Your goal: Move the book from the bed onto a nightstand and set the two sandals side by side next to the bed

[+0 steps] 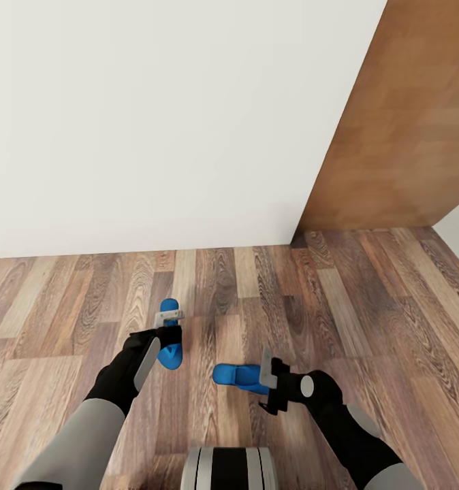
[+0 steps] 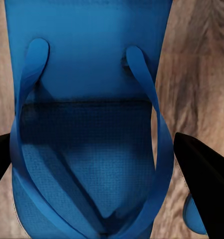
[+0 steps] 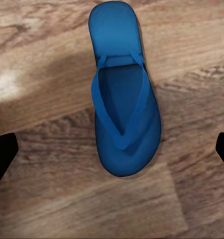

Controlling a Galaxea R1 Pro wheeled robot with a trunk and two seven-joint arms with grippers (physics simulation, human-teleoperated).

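Two bright blue sandals are on the wood-plank floor just in front of me. My left gripper sits across the middle of the left sandal. In the left wrist view this sandal is very close, and the black fingers press against both of its edges. The right sandal lies flat with its length running sideways. My right gripper hovers at its near end, open. In the right wrist view its fingertips stand wide apart on either side of the sandal. The book, bed and nightstand are out of view.
A white wall stands close ahead, and a brown wooden door angles in at the right. Plank floor stretches to the right and left of the sandals. My base shows at the bottom edge of the head view.
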